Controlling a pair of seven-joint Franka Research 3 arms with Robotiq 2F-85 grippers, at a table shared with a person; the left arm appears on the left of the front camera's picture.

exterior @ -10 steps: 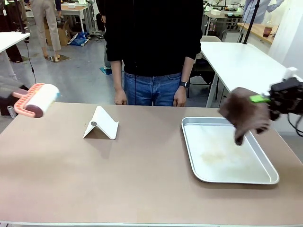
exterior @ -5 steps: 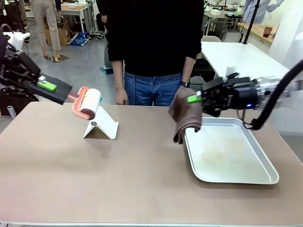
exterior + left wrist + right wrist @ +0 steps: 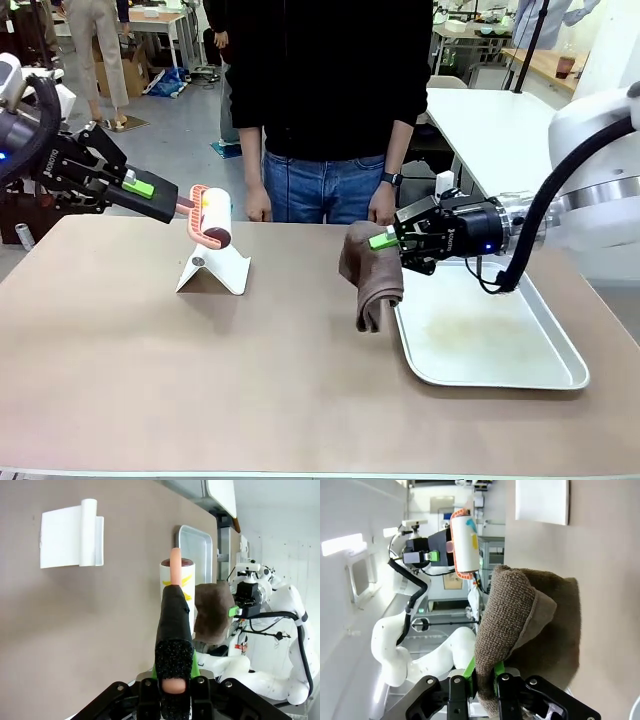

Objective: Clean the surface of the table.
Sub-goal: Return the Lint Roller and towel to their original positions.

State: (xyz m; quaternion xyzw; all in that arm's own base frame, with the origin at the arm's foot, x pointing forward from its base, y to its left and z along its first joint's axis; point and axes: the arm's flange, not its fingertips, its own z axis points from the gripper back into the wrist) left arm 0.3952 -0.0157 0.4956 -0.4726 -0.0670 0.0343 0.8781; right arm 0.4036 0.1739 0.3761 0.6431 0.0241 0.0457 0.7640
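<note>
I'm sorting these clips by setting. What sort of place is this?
Probably a robotics lab or workshop: two white robot arms work at a brown table with a person standing opposite, and more white worktables stand behind on a bare concrete floor.

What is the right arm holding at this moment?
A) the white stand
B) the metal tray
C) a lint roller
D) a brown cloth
D: the right gripper has its jaws shut on the brown cloth, which hangs down beside the left rim of the metal tray; the lint roller is in the left gripper instead.
</note>
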